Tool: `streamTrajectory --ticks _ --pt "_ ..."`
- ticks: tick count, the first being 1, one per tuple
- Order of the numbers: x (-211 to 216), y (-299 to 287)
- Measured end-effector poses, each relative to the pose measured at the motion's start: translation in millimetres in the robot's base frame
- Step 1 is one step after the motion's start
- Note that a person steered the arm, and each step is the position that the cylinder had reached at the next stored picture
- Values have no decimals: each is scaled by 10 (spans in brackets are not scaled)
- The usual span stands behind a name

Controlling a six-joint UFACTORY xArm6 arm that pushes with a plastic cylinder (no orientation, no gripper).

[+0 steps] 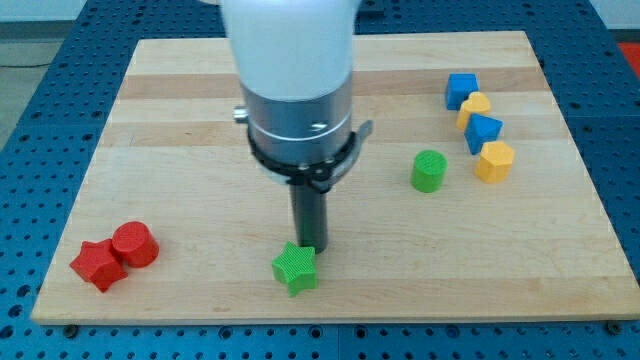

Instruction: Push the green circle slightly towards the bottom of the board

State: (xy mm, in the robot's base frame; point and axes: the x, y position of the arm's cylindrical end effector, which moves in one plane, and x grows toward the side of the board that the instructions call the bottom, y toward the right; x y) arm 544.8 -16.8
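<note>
My tip touches the green star — green circle well apart, upper right.

A white, smooth cylindrical housing is seen at the top of the arm, cut off by the view's top edge. Below it a brushed grey metal collar is fitted, with a small dark screw hole on its face and a small lug at its left side. The collar is ringed underneath by a black clamp band with a projecting tab on the right. A straight dark rod extends downward; its very end is hidden.
</note>
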Motion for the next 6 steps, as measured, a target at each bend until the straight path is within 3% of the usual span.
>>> streamTrajectory --ticks 2,3,4,6 --pt "-986 362" --pt "-1352 925" --pt "-1339 1307" --pt "-786 1157"
